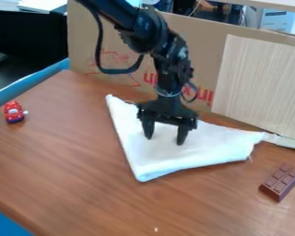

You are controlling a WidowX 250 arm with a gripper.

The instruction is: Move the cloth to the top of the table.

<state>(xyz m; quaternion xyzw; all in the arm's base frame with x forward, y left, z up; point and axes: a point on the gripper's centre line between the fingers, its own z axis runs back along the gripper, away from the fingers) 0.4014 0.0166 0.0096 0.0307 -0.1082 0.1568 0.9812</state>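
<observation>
Table: brown wood grain, bordered at the left edge by a blue band.
Claw: black, pointing down over the cloth, with fingers spread well apart and no fabric pinched between; contact at the tips impossible to tell.
Cloth: white, folded to a rough triangle, lying toward the table's back edge; one corner pointing at the back left, another at the front, a third tapering right.
Arm: black, coming in from the top, with a looped cable at the side.
Chocolate bar: brown, blocky, lying forward of the cloth's right corner, apart from the fabric.
Toy car: red with a dark base, near the table's left edge.
Cardboard: upright along the table's back edge, marked in red.
Panel: pale, finely striped, leaning against the cardboard at the right.
Box: white and blue, beyond the cardboard at upper right; contents hidden.
</observation>
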